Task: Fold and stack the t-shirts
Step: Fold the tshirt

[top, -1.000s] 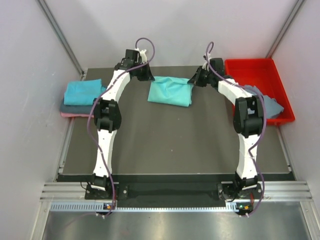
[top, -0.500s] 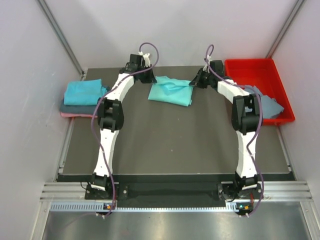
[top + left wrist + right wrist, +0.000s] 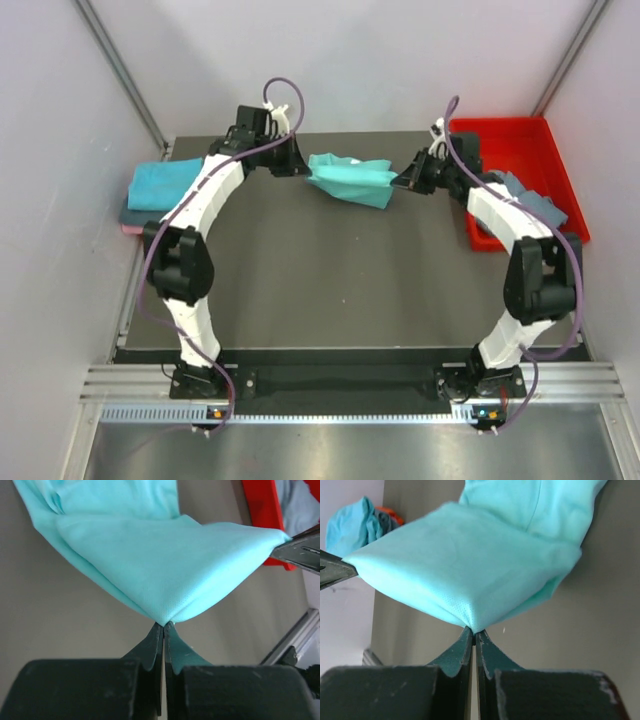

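Note:
A turquoise t-shirt (image 3: pixel 350 177), folded, hangs stretched between my two grippers at the back of the table, lifted off the surface. My left gripper (image 3: pixel 305 168) is shut on its left corner; the cloth (image 3: pixel 165 565) fans out from the closed fingertips. My right gripper (image 3: pixel 400 183) is shut on its right corner (image 3: pixel 470 570). A stack of folded t-shirts (image 3: pixel 165 190), teal on slate grey-blue on pink, lies at the table's left edge. A slate grey-blue t-shirt (image 3: pixel 535 205) lies crumpled in the red tray (image 3: pixel 505 135).
The red tray stands at the back right, its near wall close to my right arm. White walls with metal rails enclose the table on three sides. The dark mat (image 3: pixel 340 280) spreads between the arms.
Both grippers have lifted the turquoise shirt off the table and moved it slightly right; the right gripper has swung out toward the tray. The cloth now stretches nearly straight between them.

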